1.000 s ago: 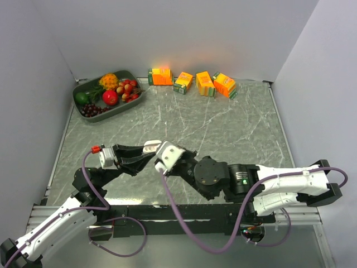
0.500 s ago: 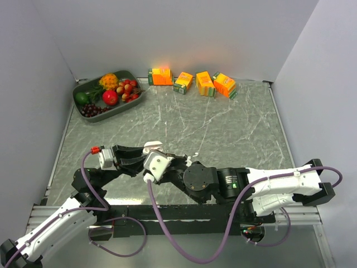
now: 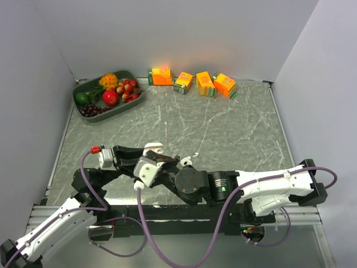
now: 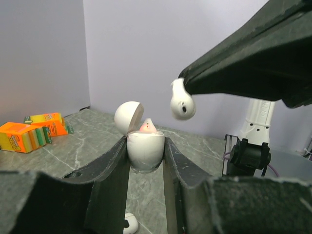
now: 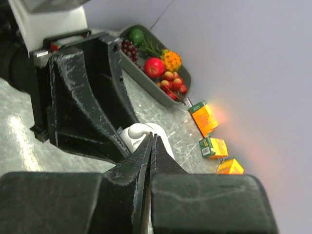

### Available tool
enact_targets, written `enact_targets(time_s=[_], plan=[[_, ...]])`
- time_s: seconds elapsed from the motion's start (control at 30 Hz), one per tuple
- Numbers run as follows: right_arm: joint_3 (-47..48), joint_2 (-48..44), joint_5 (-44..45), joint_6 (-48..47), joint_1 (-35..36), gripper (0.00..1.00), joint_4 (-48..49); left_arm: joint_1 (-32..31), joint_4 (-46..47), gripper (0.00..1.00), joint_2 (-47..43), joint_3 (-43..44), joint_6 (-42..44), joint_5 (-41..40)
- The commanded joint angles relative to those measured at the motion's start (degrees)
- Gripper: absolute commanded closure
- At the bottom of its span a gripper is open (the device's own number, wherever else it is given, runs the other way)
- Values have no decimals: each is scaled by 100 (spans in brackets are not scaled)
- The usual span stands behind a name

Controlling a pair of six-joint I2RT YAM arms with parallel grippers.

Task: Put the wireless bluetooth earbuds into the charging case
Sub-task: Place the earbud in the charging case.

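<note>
Earbud (image 4: 182, 100) held over open charging case (image 4: 145, 144).
Left gripper (image 4: 146, 155) grasps the case near the tabletop's (image 3: 223, 128) near edge; right gripper (image 5: 150, 142) clenches the earbud just above it, not touching; second earbud (image 4: 128, 224) lies on the tabletop.

The white egg-shaped plastic charging case (image 4: 145, 146) sits between the jaws of the left gripper (image 4: 146, 157). A small white plastic earbud (image 4: 182, 101) hangs above it to the right, pinched in the right gripper (image 4: 187, 87). What seems a second earbud (image 4: 127, 225) lies beneath on the grey marbled bench (image 3: 223, 123). At the back stand a grey tray of plastic fruit (image 3: 133, 77) on the left and orange juice cartons (image 3: 192, 82) to its right.
</note>
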Motion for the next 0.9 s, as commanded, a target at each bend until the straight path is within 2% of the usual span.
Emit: enact_targets(time_s=[0.0, 0.87], plan=[[-84, 45, 83, -211, 31, 100, 356, -9, 223, 99, -46, 268, -88, 115], [-277, 63, 268, -238, -224, 100, 401, -9, 162, 99, -64, 312, -132, 132]])
